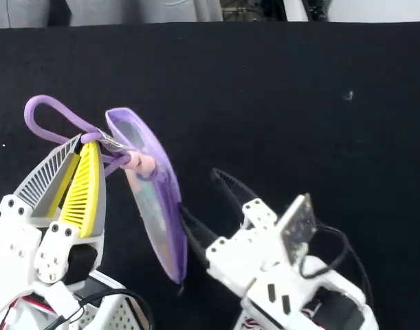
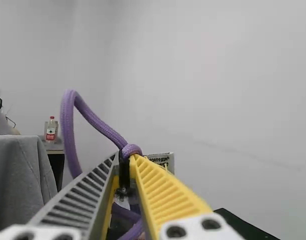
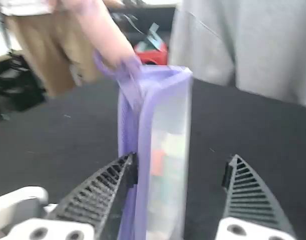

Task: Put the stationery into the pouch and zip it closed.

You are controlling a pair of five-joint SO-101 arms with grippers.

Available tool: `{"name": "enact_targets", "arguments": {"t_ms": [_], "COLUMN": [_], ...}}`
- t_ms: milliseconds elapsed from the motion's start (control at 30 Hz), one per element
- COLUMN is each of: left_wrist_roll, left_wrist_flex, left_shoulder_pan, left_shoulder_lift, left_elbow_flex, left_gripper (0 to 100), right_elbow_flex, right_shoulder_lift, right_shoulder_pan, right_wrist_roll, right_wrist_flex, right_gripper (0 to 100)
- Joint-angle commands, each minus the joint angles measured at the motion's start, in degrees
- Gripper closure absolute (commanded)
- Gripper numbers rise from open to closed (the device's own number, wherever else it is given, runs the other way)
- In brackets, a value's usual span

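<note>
Left gripper: closed on the purple cord at the pouch's far end, probably to hold the pouch up and taut.
Right gripper: wide open beside the pouch's near part. One finger touches its side and the other stands apart, likely bracing it for zipping.
Pouch: one, on edge, left of centre between the arms.
Stationery: coloured shapes inside, too blurred to count.
Count: two arms, one cord loop.
</note>
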Motion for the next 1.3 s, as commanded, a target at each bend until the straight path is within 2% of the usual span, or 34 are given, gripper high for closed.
{"name": "enact_targets", "arguments": {"t_ms": [0,267,400,533,700,800,933,1067,1267], "left_wrist_roll": [0.6,0.6,0.2,0.2,0.1,0.1,0.1,0.1,0.1], "left_wrist_flex": [0.0,-0.4,-0.5,-3.3,-5.3,-5.3,-5.3,-5.0,-4.7], "left_shoulder_pan": [-0.4,0.7,4.1,4.3,4.2,4.2,4.3,4.1,4.1], "left_shoulder_lift": [0.3,0.4,0.4,0.4,0.4,0.4,0.1,-0.1,-0.1], "left_elbow_flex": [-0.2,1.5,3.4,5.0,7.0,7.4,7.1,6.5,4.9], "left_gripper": [97,97,97,97,97,97,97,97,97], "right_elbow_flex": [-3.3,2.6,1.5,0.4,1.7,3.6,7.8,12.2,15.1], "right_shoulder_lift": [0.1,0.2,0.8,0.9,0.8,0.4,0.2,0.2,0.2], "right_shoulder_pan": [-7.2,-10.5,-16.2,-20.3,-22.6,-22.6,-21.5,-15.7,-5.5], "right_wrist_roll": [0.4,0.4,0.4,0.4,-6.4,-7.3,-7.2,-7.2,-7.2], "right_wrist_flex": [-0.6,-8.6,-8.9,-11.1,-13.7,-13.5,-13.5,-13.6,-12.8], "right_gripper": [71.5,71.5,71.4,71.4,71.4,71.4,71.0,66.5,66.5]}}
